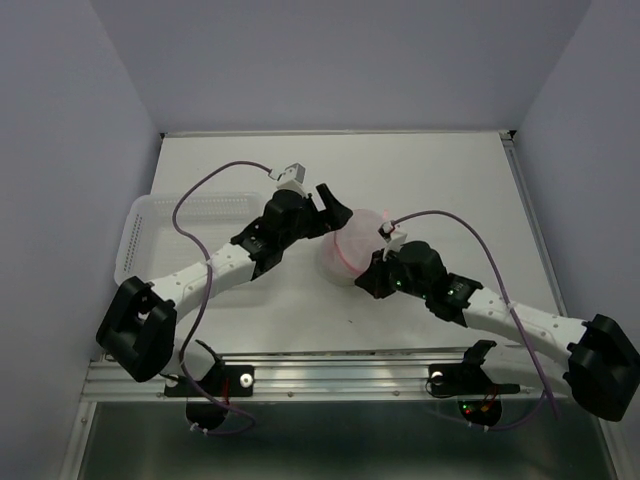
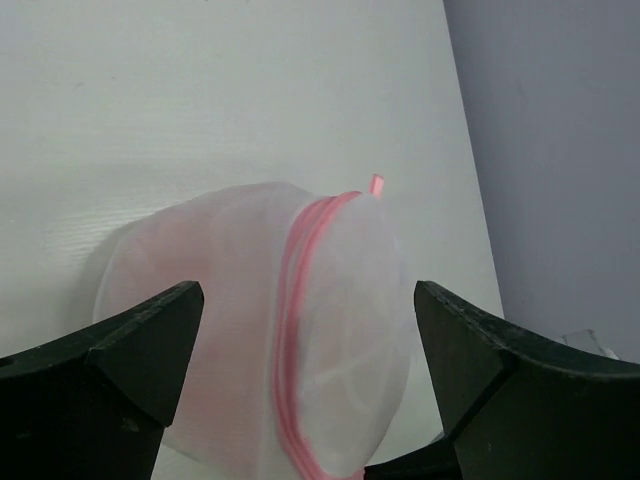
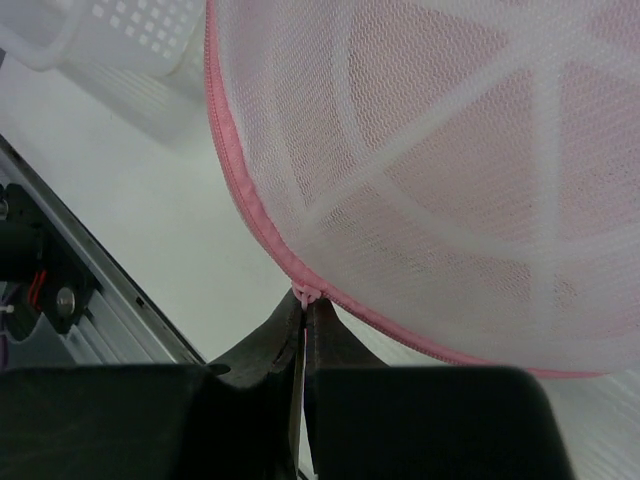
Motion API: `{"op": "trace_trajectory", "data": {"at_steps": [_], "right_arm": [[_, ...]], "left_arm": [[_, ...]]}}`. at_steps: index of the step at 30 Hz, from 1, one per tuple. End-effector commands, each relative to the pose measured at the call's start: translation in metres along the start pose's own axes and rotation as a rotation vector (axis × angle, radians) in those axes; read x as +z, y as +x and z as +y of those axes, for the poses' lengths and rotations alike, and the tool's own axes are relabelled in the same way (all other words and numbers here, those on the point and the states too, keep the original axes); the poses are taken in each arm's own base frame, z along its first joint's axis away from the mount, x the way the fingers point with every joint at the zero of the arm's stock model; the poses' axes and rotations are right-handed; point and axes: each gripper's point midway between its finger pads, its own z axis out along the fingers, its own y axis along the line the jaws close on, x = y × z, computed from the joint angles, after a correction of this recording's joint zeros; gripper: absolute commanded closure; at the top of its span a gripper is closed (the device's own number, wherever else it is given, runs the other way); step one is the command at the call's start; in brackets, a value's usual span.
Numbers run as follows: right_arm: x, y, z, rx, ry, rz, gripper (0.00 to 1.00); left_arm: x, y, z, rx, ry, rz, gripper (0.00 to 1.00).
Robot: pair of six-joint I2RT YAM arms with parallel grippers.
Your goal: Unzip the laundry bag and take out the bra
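Observation:
The laundry bag (image 1: 355, 245) is a round dome of translucent white mesh with pink zipper trim, lying mid-table. It fills the right wrist view (image 3: 450, 170) and sits between the open fingers in the left wrist view (image 2: 270, 330). My left gripper (image 1: 330, 205) is open at the bag's upper left, its jaws wide on either side of the bag without touching it. My right gripper (image 1: 375, 268) is shut on the pink zipper pull (image 3: 305, 296) at the bag's lower edge. The bra shows only as a faint pink shape through the mesh.
A white plastic basket (image 1: 165, 215) lies at the left of the table, behind the left arm; its lattice wall shows in the right wrist view (image 3: 130, 40). The metal rail (image 1: 330, 365) runs along the table's near edge. Purple walls enclose the table.

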Motion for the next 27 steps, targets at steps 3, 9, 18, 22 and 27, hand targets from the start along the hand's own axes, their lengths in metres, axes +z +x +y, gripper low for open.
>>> {"op": "trace_trajectory", "data": {"at_steps": [3, 9, 18, 22, 27], "right_arm": [[0.014, -0.057, 0.031, 0.030, -0.080, -0.145, 0.99], [0.022, -0.067, 0.036, 0.055, -0.094, -0.170, 0.99], [0.032, -0.061, 0.036, 0.076, -0.106, -0.151, 0.99], [0.030, -0.058, 0.035, 0.076, -0.105, -0.149, 0.99], [0.023, -0.055, 0.026, 0.060, -0.069, -0.161, 0.99]], "left_arm": [[-0.028, -0.001, -0.021, -0.070, 0.047, -0.037, 0.01], [-0.053, 0.041, -0.005, -0.112, -0.018, 0.001, 0.01], [-0.048, 0.068, 0.008, -0.141, -0.069, 0.021, 0.08], [-0.040, 0.065, 0.002, -0.127, -0.067, 0.019, 0.27], [-0.037, 0.059, -0.001, -0.114, -0.071, -0.004, 0.90]]}}
